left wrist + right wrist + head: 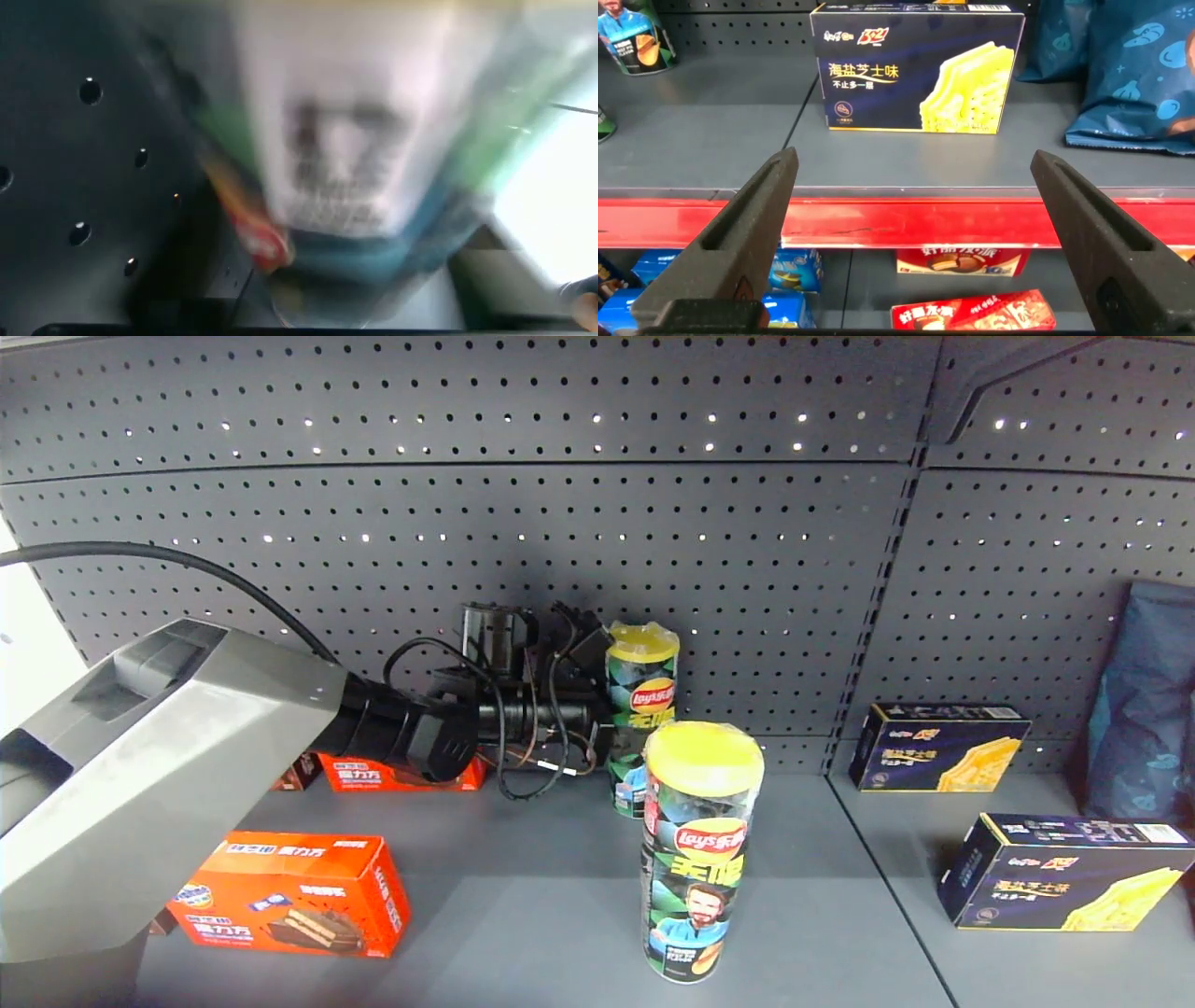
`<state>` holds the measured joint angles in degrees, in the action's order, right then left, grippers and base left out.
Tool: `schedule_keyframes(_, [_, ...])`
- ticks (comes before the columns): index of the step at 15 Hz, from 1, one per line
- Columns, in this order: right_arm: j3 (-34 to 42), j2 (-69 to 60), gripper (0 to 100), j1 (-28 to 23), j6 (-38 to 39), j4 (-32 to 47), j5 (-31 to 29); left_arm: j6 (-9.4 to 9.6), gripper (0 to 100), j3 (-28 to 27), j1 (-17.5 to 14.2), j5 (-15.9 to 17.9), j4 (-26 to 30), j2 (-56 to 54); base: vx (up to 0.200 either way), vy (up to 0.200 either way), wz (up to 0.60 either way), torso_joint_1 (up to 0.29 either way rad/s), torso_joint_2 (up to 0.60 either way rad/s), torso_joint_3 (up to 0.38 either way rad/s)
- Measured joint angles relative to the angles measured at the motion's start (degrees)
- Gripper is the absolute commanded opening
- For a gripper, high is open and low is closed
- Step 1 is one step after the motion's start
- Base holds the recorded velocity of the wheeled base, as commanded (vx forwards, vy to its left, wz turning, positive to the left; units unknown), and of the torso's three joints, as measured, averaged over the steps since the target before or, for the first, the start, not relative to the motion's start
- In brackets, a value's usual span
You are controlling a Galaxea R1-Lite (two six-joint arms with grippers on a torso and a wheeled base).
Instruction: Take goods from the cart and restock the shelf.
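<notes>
Two tall chip cans with yellow lids stand on the grey shelf (541, 896). The front can (698, 849) stands free near the shelf's middle. The rear can (642, 709) is close to the pegboard wall, and my left gripper (605, 714) is right against its left side. That can (346, 159) looms very close and blurred in the left wrist view. My right gripper (913, 163) hangs open with nothing in it, in front of the shelf's red front edge (906, 224), facing a dark blue and yellow biscuit box (920, 70).
Orange wafer boxes lie at the shelf's left, one in front (289, 896) and one behind (401, 773). Two dark blue boxes (943, 747) (1064, 873) and a blue bag (1144, 709) fill the right bay. More boxes (962, 313) sit on the shelf below.
</notes>
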<state>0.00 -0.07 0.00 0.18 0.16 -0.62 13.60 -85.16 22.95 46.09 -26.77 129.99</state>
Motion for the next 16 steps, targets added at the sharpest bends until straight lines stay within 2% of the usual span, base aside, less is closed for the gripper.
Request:
schedule_keyframes(4, [0.0,0.0,100,0.0,0.0,0.0,0.0,0.16,100,3.35,-0.44,-0.17,-0.57,-2.15,0.0,0.0,0.0,0.0,0.0,0.0])
schedule_keyframes(6, [0.0,0.0,100,0.0,0.0,0.02,0.0,0.32,100,6.97,-0.72,-1.16,-1.15,-4.94,0.0,0.0,0.0,0.0,0.0,0.0])
schedule_keyframes(12, [0.0,0.0,100,0.0,0.0,0.0,0.0,0.46,100,22.35,-0.68,-13.08,-5.24,-13.56,0.0,0.0,0.0,0.0,0.0,0.0])
schedule_keyframes(16, [0.0,0.0,100,0.0,0.0,0.0,0.02,0.05,100,26.49,1.0,-22.06,-7.79,-15.63,0.0,0.0,0.0,0.0,0.0,0.0])
